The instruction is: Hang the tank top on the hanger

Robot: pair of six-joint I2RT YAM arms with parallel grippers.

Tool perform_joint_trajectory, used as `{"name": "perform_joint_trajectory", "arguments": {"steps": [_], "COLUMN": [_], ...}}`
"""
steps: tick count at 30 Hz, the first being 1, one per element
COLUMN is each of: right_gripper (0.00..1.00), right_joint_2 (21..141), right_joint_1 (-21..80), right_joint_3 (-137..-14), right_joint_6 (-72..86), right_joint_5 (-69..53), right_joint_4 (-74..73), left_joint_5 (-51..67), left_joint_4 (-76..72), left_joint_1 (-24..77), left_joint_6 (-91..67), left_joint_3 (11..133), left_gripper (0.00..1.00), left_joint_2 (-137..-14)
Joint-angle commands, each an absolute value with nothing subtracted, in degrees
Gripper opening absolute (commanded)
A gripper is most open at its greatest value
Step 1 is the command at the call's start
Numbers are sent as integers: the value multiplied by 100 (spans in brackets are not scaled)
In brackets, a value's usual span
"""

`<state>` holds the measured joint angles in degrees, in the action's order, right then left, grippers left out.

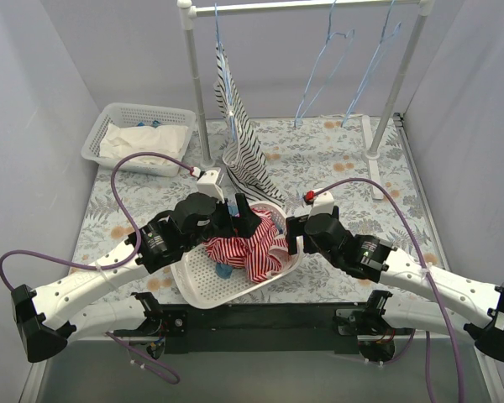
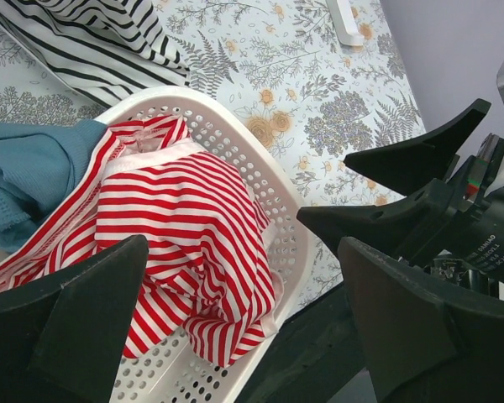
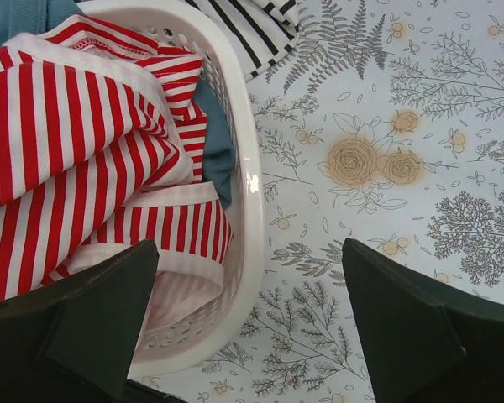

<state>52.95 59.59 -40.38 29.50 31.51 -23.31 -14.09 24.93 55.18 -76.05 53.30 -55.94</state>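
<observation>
The red-and-white striped tank top [image 1: 250, 248] lies crumpled in a white perforated basket [image 1: 193, 290] between the arms. It also shows in the left wrist view [image 2: 185, 227] and the right wrist view [image 3: 76, 143]. My left gripper [image 1: 235, 220] is open and empty just above the top's far left side [image 2: 244, 336]. My right gripper [image 1: 291, 235] is open and empty, straddling the basket's right rim [image 3: 252, 327]. Two bare light-blue hangers [image 1: 326, 67] [image 1: 378, 59] hang on the rail at the back.
A black-and-white striped top [image 1: 239, 126] hangs from a third hanger by the rack's left post [image 1: 195, 84] and reaches down to the basket. A teal-blue cloth [image 2: 25, 168] lies under the tank top. A second white basket [image 1: 139, 134] stands at the back left.
</observation>
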Motion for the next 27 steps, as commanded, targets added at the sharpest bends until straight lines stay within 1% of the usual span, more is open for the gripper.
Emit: {"name": "perform_joint_trajectory", "arguments": {"steps": [1,3,6,7,11,14,19,20,22,23,26,27], "right_gripper": [99,99,97,95,91,90,91,91,91,91,93,93], "right_joint_2": [5335,5396,5493,5511,5581,5651,5494,5467,5406,5379,5239,5212], "right_joint_1": [5863,5845,5836,5836,5845,5845,5845,5845,5845,5845,5836,5819], "right_joint_3": [-4289,-4298,-4324,-4359,-4421,-4456,-4447,-4430,-4412,-4395,-4386,-4368], "right_joint_6": [2734,2690,2453,2269,1978,1925,1951,1977,2048,2048,2083,2100], "right_joint_5": [3033,2884,2340,1912,1135,1151,1625,1669,1932,2029,2442,2565], "right_joint_4": [-2312,-2294,-2093,-1926,-1662,-1626,-1705,-1714,-1828,-1889,-2074,-2109], "left_joint_5": [-1362,-1388,-1572,-1652,-1986,-2039,-2092,-1926,-1654,-1296,-994,-871], "left_joint_4": [2391,2382,2408,2426,2662,2777,3006,2988,2910,2805,2707,2698], "left_joint_1": [5502,5502,5502,5502,5502,5502,5502,5502,5511,5502,5502,5511], "left_joint_6": [-7690,-7717,-7778,-7865,-7980,-8007,-8007,-7963,-7762,-7682,-7585,-7515], "left_joint_3": [5467,5467,5449,5441,5528,5528,5467,5458,5441,5467,5563,5590], "left_gripper": [98,98,98,98,98,98,98,94,91,81,70,63], "left_joint_2": [-5537,-5546,-5599,-5625,-5704,-5704,-5730,-5730,-5783,-5827,-6090,-6160]}}
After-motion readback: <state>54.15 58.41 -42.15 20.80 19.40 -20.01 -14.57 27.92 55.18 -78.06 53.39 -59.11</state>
